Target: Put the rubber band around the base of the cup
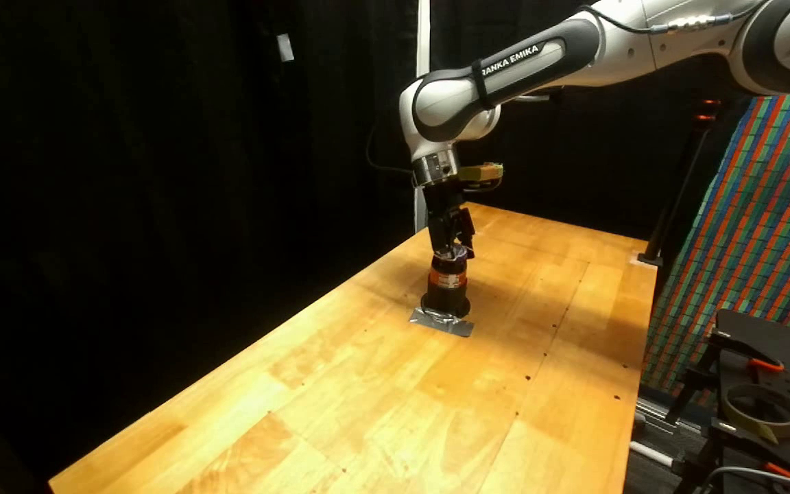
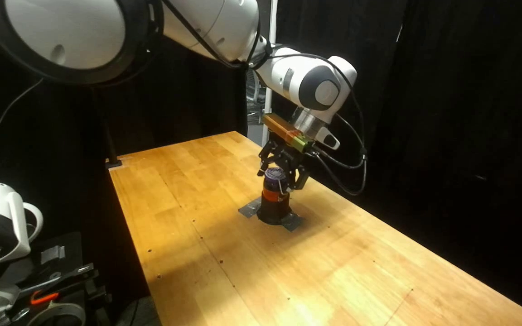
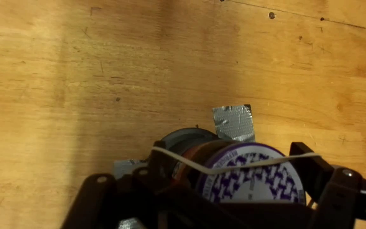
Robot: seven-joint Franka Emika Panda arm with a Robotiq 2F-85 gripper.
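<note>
The cup (image 1: 448, 276) is a dark cylinder with an orange band and a purple-and-white top. It stands upright on a wide dark base in both exterior views (image 2: 275, 195). In the wrist view its patterned top (image 3: 253, 189) lies between my fingers. My gripper (image 3: 230, 148) is open, its fingers spread on either side of the cup's top (image 2: 278, 181) (image 1: 455, 254). A pale rubber band (image 3: 213, 171) loops over both fingers and crosses the top, bending sharply at its edge. In an exterior view part of the band (image 2: 281, 186) hangs at the cup's upper side. The band's rear part is mostly hidden.
Grey tape (image 3: 233, 122) lies at the base on the wooden table (image 1: 367, 412). A black post (image 1: 650, 257) stands at a table corner. A cart beside the table holds a tape roll (image 1: 762, 410) and tools.
</note>
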